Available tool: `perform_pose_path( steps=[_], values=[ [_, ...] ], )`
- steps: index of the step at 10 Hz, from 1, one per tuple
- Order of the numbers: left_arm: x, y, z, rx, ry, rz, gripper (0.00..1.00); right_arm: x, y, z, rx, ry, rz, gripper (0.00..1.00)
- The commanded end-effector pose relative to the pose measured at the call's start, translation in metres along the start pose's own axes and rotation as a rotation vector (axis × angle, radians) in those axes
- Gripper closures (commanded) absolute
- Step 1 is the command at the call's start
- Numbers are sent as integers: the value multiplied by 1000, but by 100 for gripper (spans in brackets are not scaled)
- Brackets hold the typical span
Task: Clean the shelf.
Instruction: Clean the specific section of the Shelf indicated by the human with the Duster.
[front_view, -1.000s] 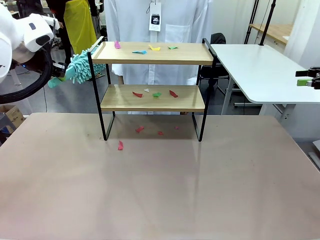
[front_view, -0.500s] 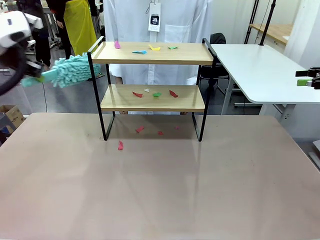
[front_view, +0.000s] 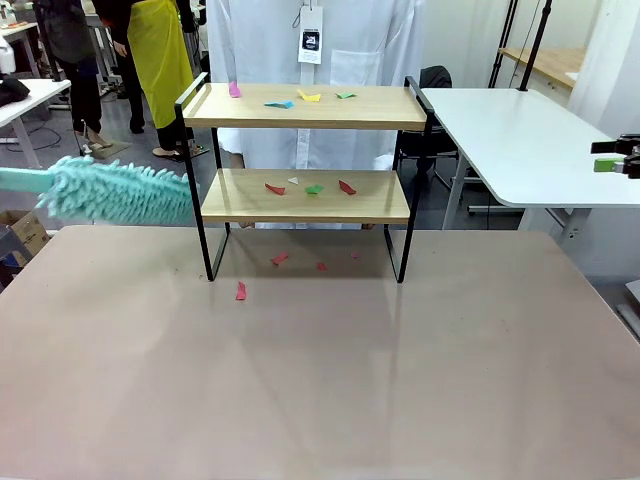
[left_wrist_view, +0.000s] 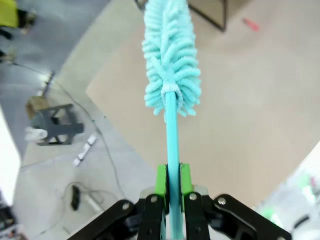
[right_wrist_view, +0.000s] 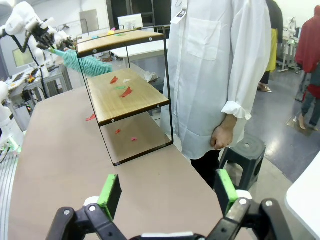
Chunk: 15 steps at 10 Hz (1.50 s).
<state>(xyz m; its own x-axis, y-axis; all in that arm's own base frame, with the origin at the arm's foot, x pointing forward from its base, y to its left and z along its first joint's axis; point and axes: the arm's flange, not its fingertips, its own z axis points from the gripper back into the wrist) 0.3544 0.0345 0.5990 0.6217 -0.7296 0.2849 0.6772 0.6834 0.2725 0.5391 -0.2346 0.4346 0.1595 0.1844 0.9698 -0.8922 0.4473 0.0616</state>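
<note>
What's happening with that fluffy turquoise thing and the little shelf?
The robot's left gripper is shut on a turquoise duster, its fluffy head just left of the shelf, level with the lower board. Coloured scraps lie on both boards and on the table underneath. The right gripper hangs open. A person in white stands behind the shelf.

I see the teal duster (front_view: 120, 192) dropped within 1 second from the shelf's (front_view: 300, 112) top-board rail to lower-board height, head now nearly level, tip just beside the left leg, handle drawn back leftward.
</note>
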Motion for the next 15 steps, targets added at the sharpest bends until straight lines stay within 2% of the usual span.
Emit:
perform_pose_path(
  steps=[1,2,3,5,6,8,9,10,11,15],
  values=[
    [-20,8,28,-10,52,-217,87,2,1,-1,1,0,4,0],
    [-30,6,40,-86,52,-291,87,2,1,-1,1,0,4,0],
    [-38,-3,46,-163,93,-502,87,2,1,-1,1,0,4,0],
    [-32,-13,48,-307,-13,-662,87,2,1,-1,1,0,4,0],
    [-27,-19,45,-360,-28,-712,87,2,1,-1,1,0,4,0],
    [-13,-36,32,-445,-42,-771,87,2,1,-1,1,0,4,0],
    [-6,-40,31,-422,-81,-743,87,2,1,-1,1,0,4,0],
    [4,-38,27,-335,-145,-620,87,2,1,-1,1,0,4,0],
    [-10,-43,27,-427,-58,-752,87,2,1,-1,1,0,4,0],
    [-10,-43,27,-427,-58,-752,87,2,1,-1,1,0,4,0]
  ],
)
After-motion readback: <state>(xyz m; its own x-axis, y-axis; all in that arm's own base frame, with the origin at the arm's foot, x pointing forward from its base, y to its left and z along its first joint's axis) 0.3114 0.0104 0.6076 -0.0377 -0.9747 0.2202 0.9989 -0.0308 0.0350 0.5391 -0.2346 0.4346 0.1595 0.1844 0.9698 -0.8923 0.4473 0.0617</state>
